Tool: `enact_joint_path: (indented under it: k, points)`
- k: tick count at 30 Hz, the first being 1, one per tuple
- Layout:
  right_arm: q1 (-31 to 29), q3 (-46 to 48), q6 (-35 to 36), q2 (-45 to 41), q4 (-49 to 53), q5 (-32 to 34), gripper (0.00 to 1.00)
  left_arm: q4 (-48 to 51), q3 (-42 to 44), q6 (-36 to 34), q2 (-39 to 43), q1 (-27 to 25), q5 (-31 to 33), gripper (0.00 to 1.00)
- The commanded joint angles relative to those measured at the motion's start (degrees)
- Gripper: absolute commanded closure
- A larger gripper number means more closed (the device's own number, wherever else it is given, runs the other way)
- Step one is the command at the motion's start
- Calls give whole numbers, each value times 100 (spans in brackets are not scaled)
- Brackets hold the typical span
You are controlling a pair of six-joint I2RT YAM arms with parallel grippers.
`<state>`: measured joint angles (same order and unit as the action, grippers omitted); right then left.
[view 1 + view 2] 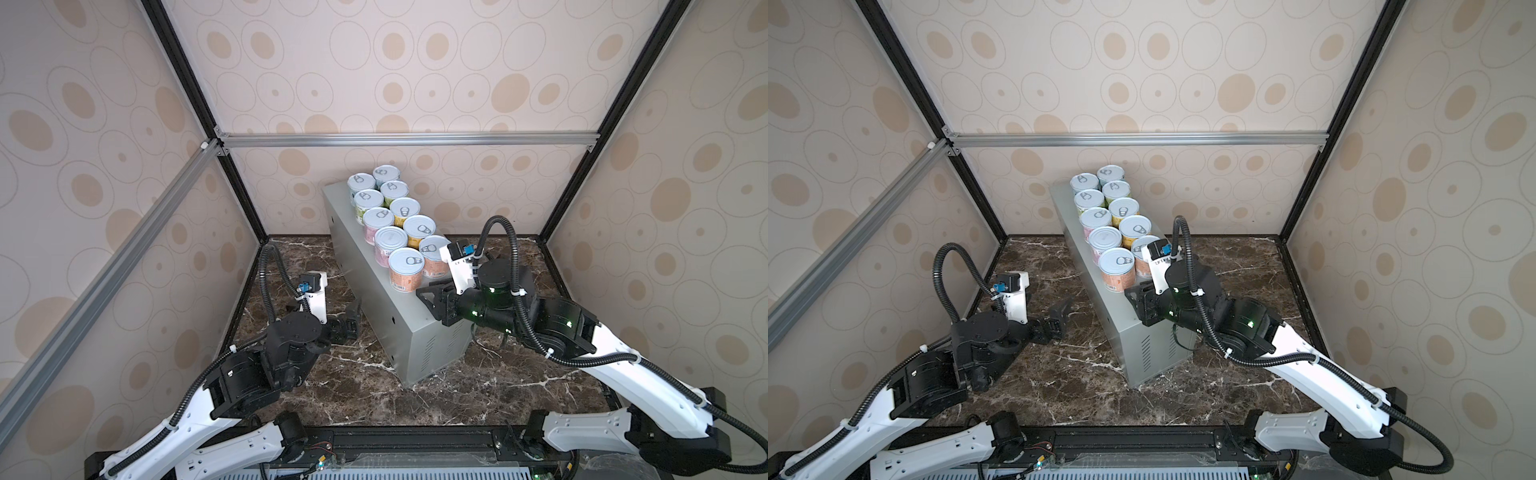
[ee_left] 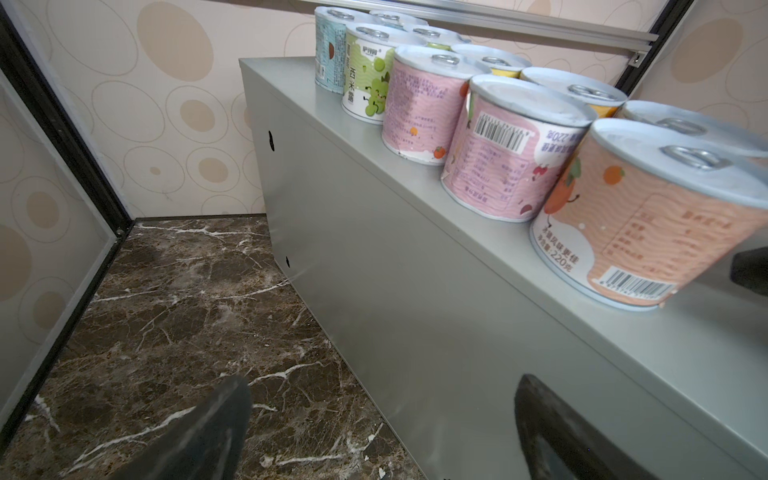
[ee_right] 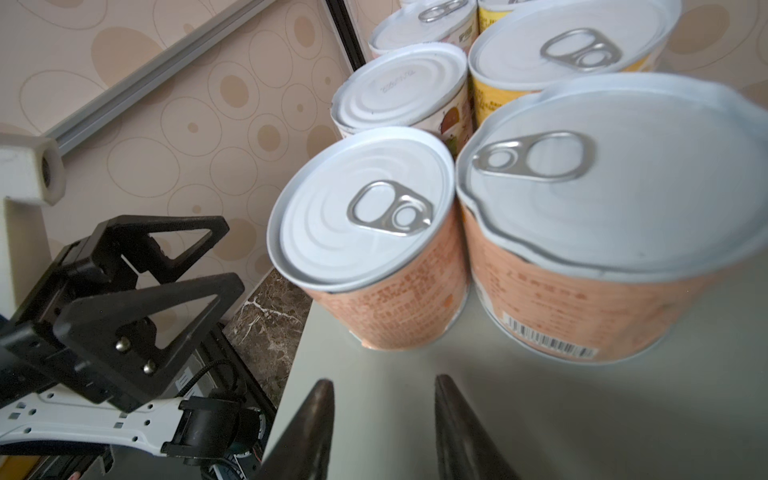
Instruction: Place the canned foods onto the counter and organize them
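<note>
Right wrist: round tins (image 3: 361,220), smooth metal counter (image 3: 582,415); right gripper (image 3: 384,380) narrow, left gripper (image 3: 230,255) wide.

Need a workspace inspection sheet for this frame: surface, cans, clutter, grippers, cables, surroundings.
Surface: dark marble surface; only the counter stands on it.
Job's things: ten canned foods standing on the counter top in two rows of five. One pink can shows no pull tab and is apparently inverted.
Clutter: nothing seen.
Grippers: left gripper open, empty, beside the counter. Right gripper fingers drawn close, empty, over the counter's near end.
Cables: black conduit loops on each arm, clear of the cans.
Surroundings: circle-patterned wall panels, aluminium frame.
</note>
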<state>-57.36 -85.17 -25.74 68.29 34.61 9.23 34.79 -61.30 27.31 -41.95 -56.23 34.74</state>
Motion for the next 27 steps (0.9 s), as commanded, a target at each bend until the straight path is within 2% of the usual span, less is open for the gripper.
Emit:
enact_joint_path:
  k: [1,17,27]
  points:
    - [-72,-131,-100,132,-267,279,58,-24,38,-6,107,59,122,1]
    - [-86,-420,-11,474,-255,552,58,103,76,-86,268,59,218,1]
    - [-86,-464,41,235,-148,492,54,203,-107,-61,238,60,238,1]
